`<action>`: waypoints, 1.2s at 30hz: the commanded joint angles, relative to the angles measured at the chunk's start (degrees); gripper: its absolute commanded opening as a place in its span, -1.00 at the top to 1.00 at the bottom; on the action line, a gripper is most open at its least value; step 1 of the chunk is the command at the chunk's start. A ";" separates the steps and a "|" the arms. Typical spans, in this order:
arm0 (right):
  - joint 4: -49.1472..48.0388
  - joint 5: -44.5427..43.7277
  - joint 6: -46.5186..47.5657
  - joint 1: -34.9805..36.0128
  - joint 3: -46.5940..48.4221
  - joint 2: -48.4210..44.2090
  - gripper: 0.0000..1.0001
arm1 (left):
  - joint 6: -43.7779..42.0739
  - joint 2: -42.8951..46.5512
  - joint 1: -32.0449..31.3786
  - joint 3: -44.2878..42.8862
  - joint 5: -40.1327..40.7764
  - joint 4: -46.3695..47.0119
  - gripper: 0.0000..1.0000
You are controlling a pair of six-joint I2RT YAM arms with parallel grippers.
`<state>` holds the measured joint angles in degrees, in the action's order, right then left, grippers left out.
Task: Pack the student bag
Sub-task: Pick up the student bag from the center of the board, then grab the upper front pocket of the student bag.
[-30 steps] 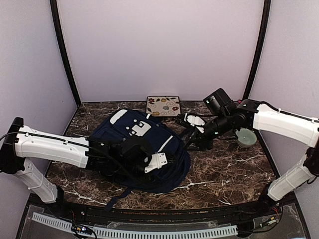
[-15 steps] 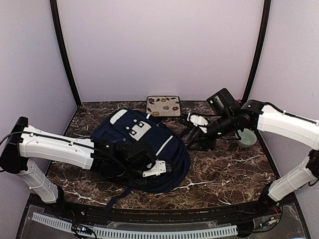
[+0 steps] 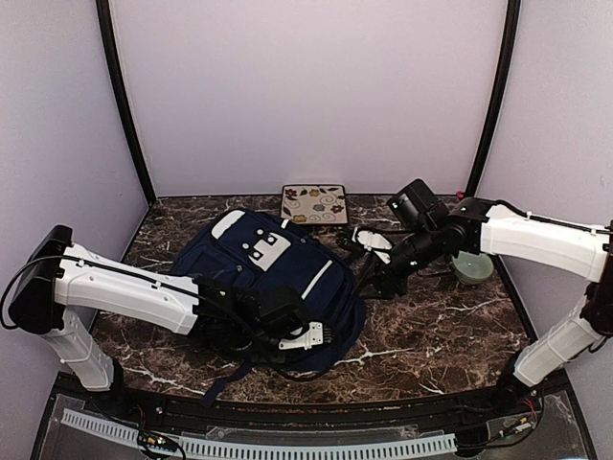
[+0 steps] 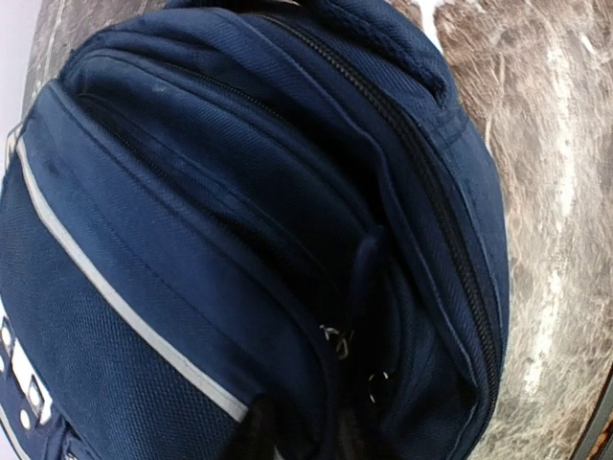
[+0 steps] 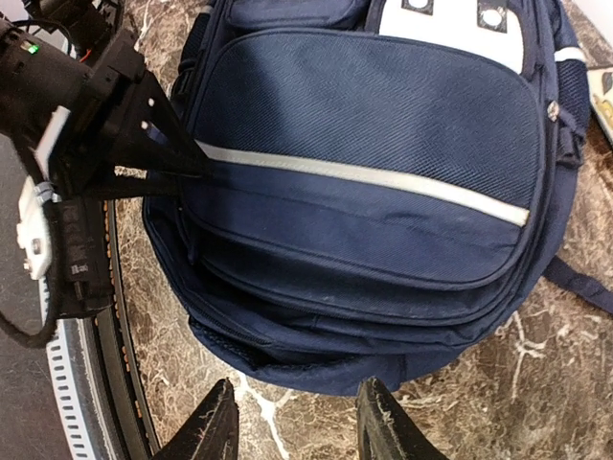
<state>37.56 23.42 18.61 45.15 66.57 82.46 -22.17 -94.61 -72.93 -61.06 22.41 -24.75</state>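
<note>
The left tool (image 5: 199,165) meets the student bag (image 5: 364,144), grip unclear.

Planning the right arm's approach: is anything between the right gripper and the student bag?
Nothing visible. In the right wrist view only bare marble table separates the right gripper from the student bag. The left gripper sits at the bag, off to one side of that path.

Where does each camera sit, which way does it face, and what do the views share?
Top external: above and behind the bases, looking down; the left arm and right arm show.
Left wrist: close over the student bag; little of the robot shows.
Right wrist: faces across the bag toward the left hand; own fingers at bottom.
Shared: the bag's white stripe.
</note>
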 commanded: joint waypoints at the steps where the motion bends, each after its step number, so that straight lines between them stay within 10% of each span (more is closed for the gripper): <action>1: -1.28 1.70 -0.68 -0.06 -2.14 1.22 0.15 | -0.97 2.24 0.00 0.01 3.06 5.15 0.71; 4: -1.16 2.72 -1.05 -0.07 -1.76 1.79 0.16 | 0.22 4.99 0.06 1.77 2.71 10.22 1.00; 36: -17.47 11.89 -3.84 6.53 -2.78 14.03 0.08 | 21.94 14.78 2.44 20.00 -2.99 42.95 1.00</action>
<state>24.05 35.92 16.12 50.37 64.51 95.26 -3.62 -82.43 -70.87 -41.50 20.56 11.68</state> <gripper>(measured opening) 0.457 0.071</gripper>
